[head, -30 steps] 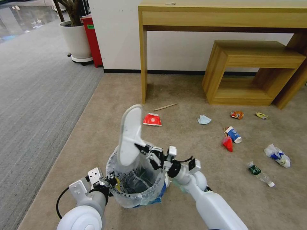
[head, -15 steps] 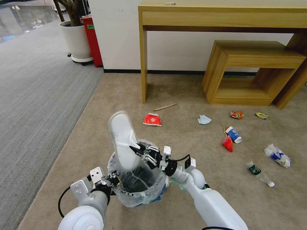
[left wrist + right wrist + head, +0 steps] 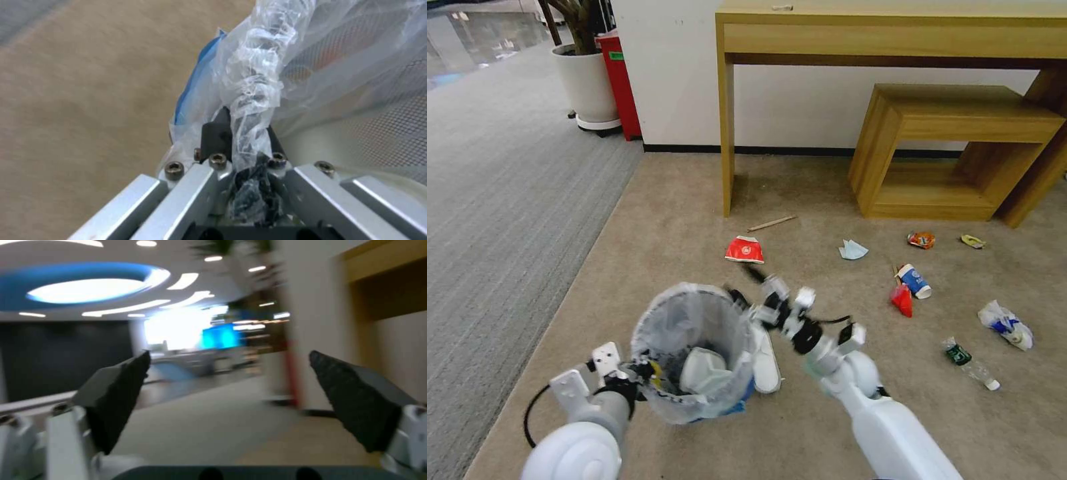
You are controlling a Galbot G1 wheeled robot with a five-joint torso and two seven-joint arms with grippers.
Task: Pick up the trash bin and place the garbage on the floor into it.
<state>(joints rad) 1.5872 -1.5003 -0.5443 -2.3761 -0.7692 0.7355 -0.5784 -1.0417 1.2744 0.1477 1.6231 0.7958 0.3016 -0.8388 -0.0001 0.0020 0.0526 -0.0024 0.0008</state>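
1. While the left end effector (image 3: 242, 146) clenches its crinkly plastic-lined rim, the round blue trash bin (image 3: 694, 353) tilts above the floor (image 3: 647, 233).
2. Right end effector (image 3: 229, 400) hangs released beside it.
3. One white slipper (image 3: 704, 370) lies inside.

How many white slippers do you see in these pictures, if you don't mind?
2: one slipper lies inside the trash bin, the other on the floor beside it. The bin could hide more.

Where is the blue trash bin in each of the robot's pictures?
Head view: trash bin low and left of centre, tilted, left gripper shut on its rim.
Left wrist view: its bag-wrapped rim runs up from the shut fingers.
Right wrist view: not there.
Shared landmark: beige carpet.
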